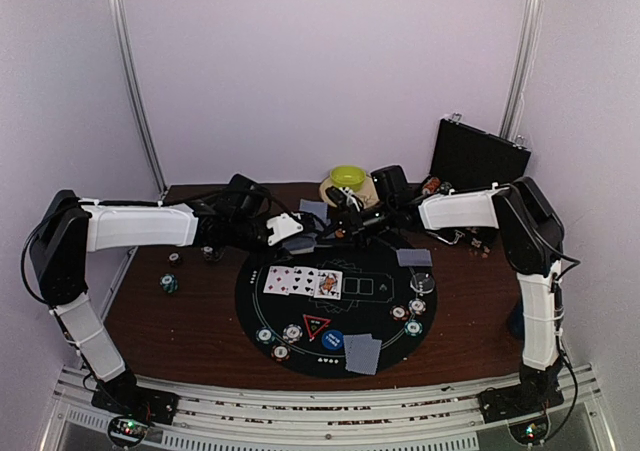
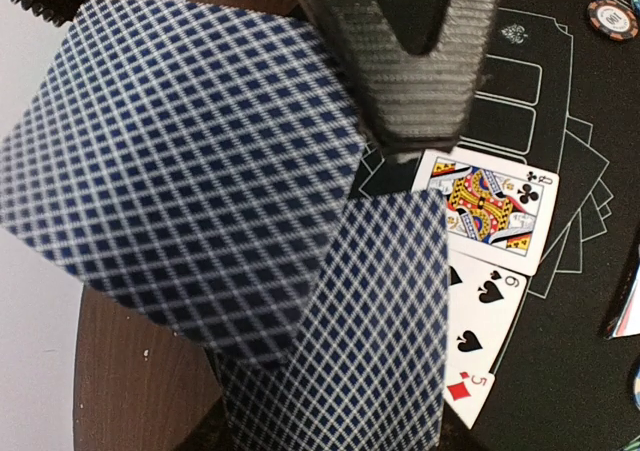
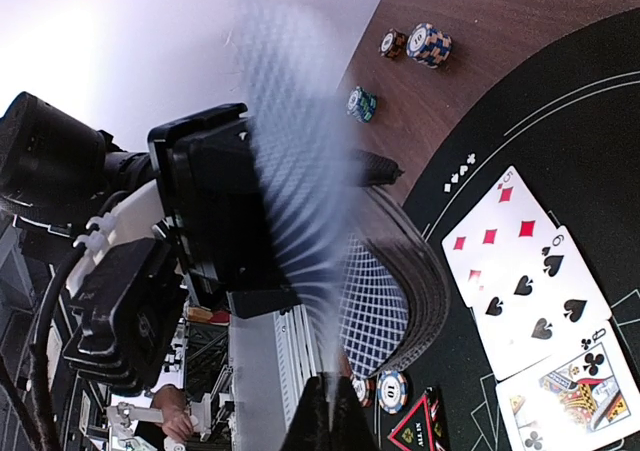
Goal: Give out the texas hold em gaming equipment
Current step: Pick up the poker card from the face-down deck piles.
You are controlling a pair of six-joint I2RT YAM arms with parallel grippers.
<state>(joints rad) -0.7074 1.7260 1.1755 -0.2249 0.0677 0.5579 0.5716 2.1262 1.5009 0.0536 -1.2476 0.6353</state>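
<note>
Over the back edge of the black round mat [image 1: 250, 301], my left gripper [image 1: 298, 229] is shut on a deck of grey-blue-backed cards [image 2: 370, 351], which hides its fingers in the left wrist view. The deck [image 3: 405, 271] bows between them. My right gripper [image 3: 330, 416] meets it from the right and is shut on a single card [image 3: 295, 161], blurred and partly away from the deck. That card [image 2: 180, 161] fills the left wrist view under the right fingers [image 2: 420, 61]. Three face-up cards [image 1: 303, 282] lie on the mat, with poker chips [image 1: 280, 339], a red triangle marker [image 1: 316, 327] and a blue disc [image 1: 333, 340] near the front.
Face-down card pairs lie at the front [image 1: 363, 352] and right [image 1: 413, 257] of the mat. More chips [image 1: 409, 314] and a clear disc [image 1: 424, 282] sit at its right, loose chips [image 1: 171, 283] on the wood at left. A green bowl [image 1: 347, 178] and black case [image 1: 478, 156] stand behind.
</note>
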